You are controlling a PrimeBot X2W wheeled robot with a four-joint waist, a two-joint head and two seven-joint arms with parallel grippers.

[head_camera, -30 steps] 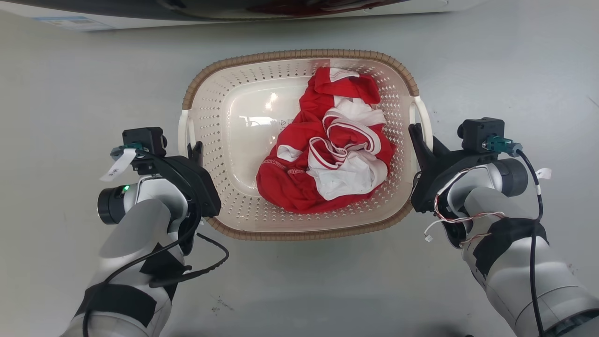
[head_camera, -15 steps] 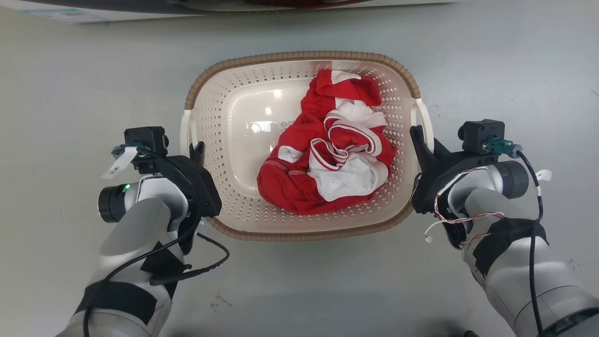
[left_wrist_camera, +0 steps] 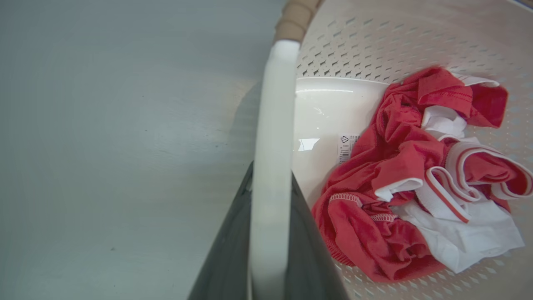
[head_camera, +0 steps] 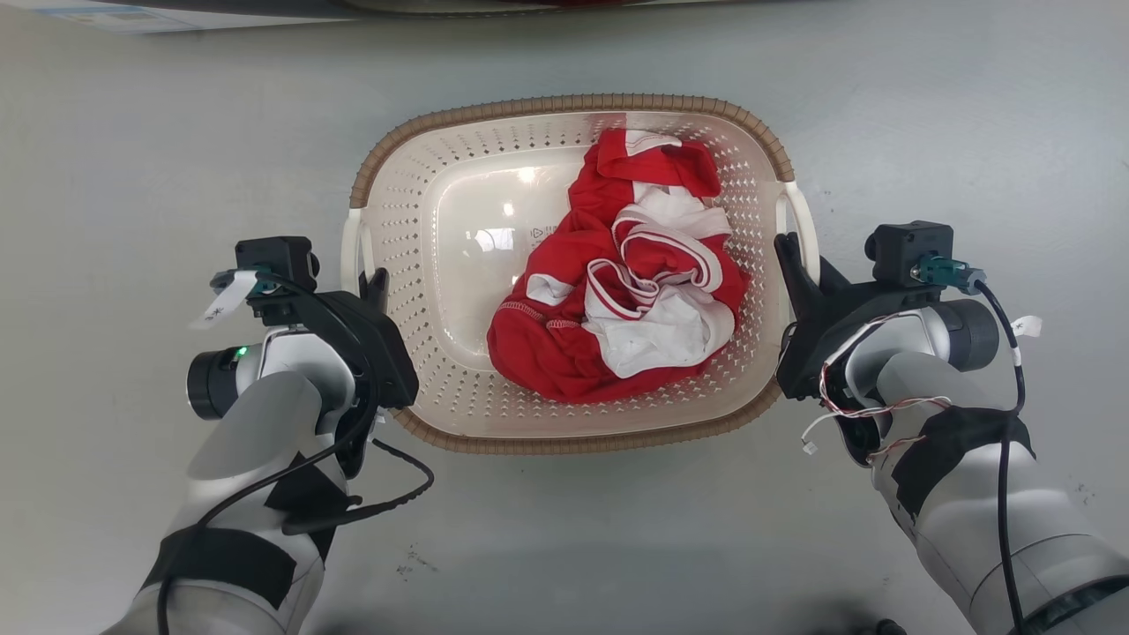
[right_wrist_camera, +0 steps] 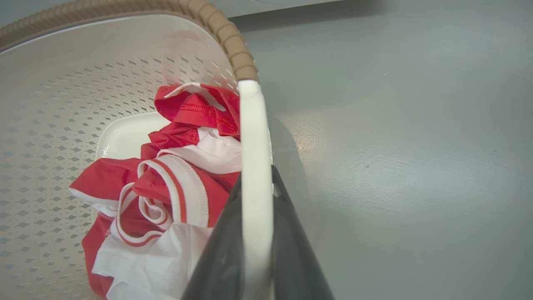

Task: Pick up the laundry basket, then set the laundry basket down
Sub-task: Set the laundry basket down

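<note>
Bright, even overhead light, glare spots inside the laundry basket [head_camera: 401,220], soft shadows on the floor [head_camera: 132,159], blurry close-up handles [left_wrist_camera: 270,166].

1. Cream-white perforated plastic laundry basket [head_camera: 401,265]: rounded-rectangular, brown woven-look rim, one white handle on each short side.
2. Upright, open top facing up.
3. Above the grey floor [head_camera: 132,141]; contact with it cannot be told.
4. Contains a crumpled red-and-white garment [head_camera: 617,300].
</note>
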